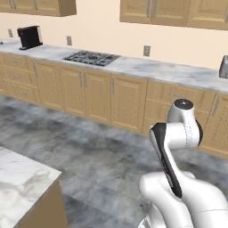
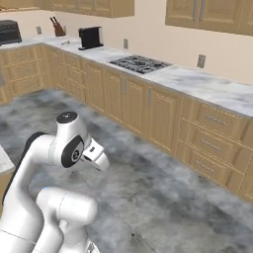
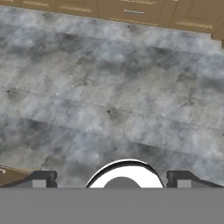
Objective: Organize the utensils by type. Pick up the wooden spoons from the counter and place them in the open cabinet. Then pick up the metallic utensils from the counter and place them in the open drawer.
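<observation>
- Your pincer [image 3: 112, 179] is spread wide with nothing between its tips, and it looks down at the grey mottled floor [image 3: 113, 96].
- Your arm [image 1: 178, 133] is folded up close over its base, well apart from the cabinets.
- The white marble surface [image 2: 197, 84] runs along the far wall over tan base cabinets [image 2: 158, 116], with a cooktop [image 1: 91, 57] set in it and a black coffee machine [image 1: 29, 36] further along.
- You can make out a block of knives on that surface from here.
- A corner of a second marble surface [image 1: 20, 187] sits at your lower left.
</observation>
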### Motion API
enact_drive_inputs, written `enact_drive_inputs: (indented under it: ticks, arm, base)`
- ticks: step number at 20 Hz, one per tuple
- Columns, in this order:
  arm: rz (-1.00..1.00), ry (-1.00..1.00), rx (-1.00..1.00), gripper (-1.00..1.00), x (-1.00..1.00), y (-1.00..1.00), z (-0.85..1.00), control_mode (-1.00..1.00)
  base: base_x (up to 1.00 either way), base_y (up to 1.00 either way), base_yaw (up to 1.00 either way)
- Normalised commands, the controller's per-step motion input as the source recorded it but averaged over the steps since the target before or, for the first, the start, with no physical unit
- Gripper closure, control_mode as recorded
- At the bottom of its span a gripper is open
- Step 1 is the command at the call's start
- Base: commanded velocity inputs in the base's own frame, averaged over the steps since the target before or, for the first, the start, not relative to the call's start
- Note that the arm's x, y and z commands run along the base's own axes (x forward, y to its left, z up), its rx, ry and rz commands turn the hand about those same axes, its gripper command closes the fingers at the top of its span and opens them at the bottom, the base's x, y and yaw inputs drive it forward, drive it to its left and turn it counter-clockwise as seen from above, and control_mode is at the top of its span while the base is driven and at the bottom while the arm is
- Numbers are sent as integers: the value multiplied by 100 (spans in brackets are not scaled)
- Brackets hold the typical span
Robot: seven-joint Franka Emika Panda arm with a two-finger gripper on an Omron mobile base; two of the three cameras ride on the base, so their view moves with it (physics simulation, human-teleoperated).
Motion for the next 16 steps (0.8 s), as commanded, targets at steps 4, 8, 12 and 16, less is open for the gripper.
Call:
enact_drive_inputs:
  ticks: [4, 8, 12, 16]
  arm:
    - [0, 0, 0, -100, 0, 0, 0, 100]
    - [0, 0, 0, -100, 0, 0, 0, 100]
    - [0, 0, 0, -100, 0, 0, 0, 100]
    - [0, 0, 0, -100, 0, 0, 0, 100]
  base:
    - [100, 1, 0]
    - [100, 7, 0]
    - [100, 13, 5]
    - [100, 17, 24]
